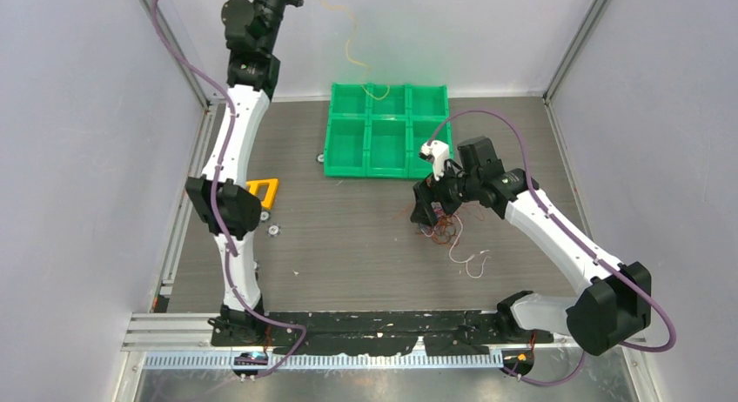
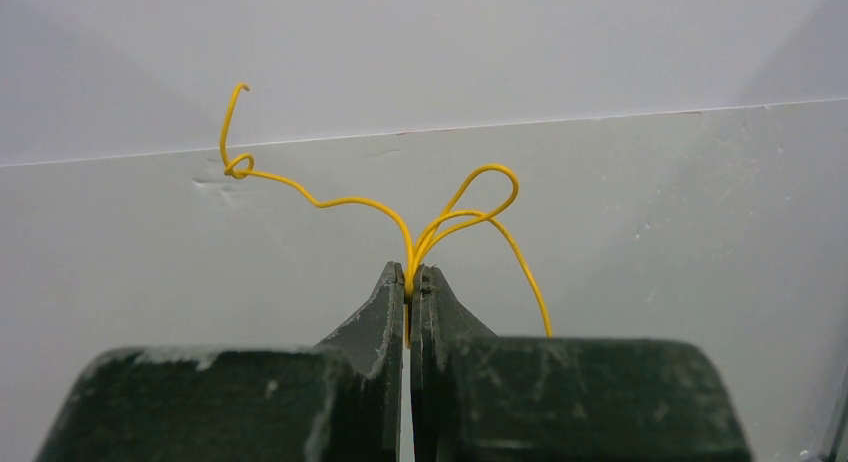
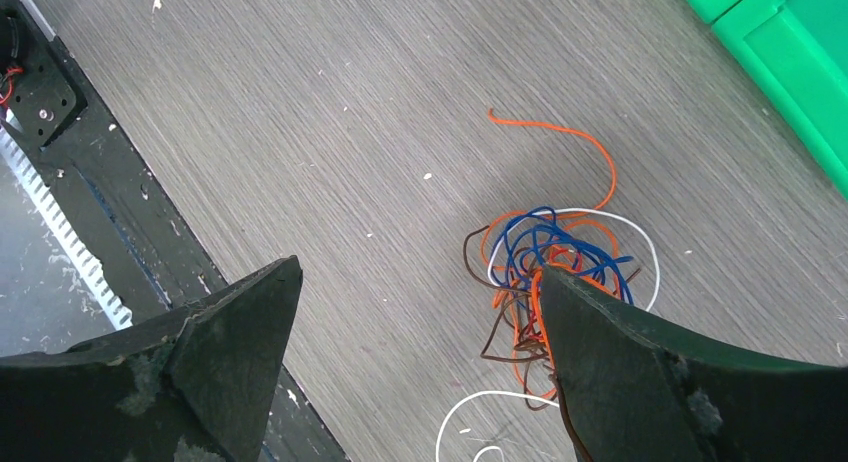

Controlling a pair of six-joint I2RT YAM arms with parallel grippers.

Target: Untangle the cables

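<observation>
Right gripper (image 3: 418,272) is hovering with its fingers spread wide over the cable tangle (image 3: 530,244), which is lying on the table (image 1: 348,245) at 5 o'clock of the green tray (image 1: 389,115). Farther back, left gripper (image 2: 408,272), raised at 11 o'clock of the tray, is clamping the yellow cable (image 2: 350,201), which is hanging toward the tray's far middle compartment.

White links (image 1: 548,224), black joints (image 1: 609,311), purple cables (image 1: 479,112), scuffed dark-green claws (image 2: 408,282).
</observation>
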